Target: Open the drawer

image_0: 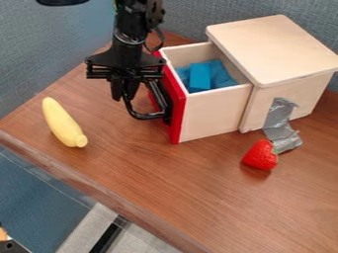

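The black gripper hangs down at the upper left, just left of the drawer's red front. Beside and partly below it is the black loop handle; whether the two touch, I cannot tell. The wooden drawer stands pulled out to the left from its box, its inside showing from above. A blue block lies in the drawer on blue cloth.
A yellow banana-like toy lies on the brown table at the left. The red strawberry sits in front of the box, near silver tape stuck to its side. Grey-blue walls stand behind.
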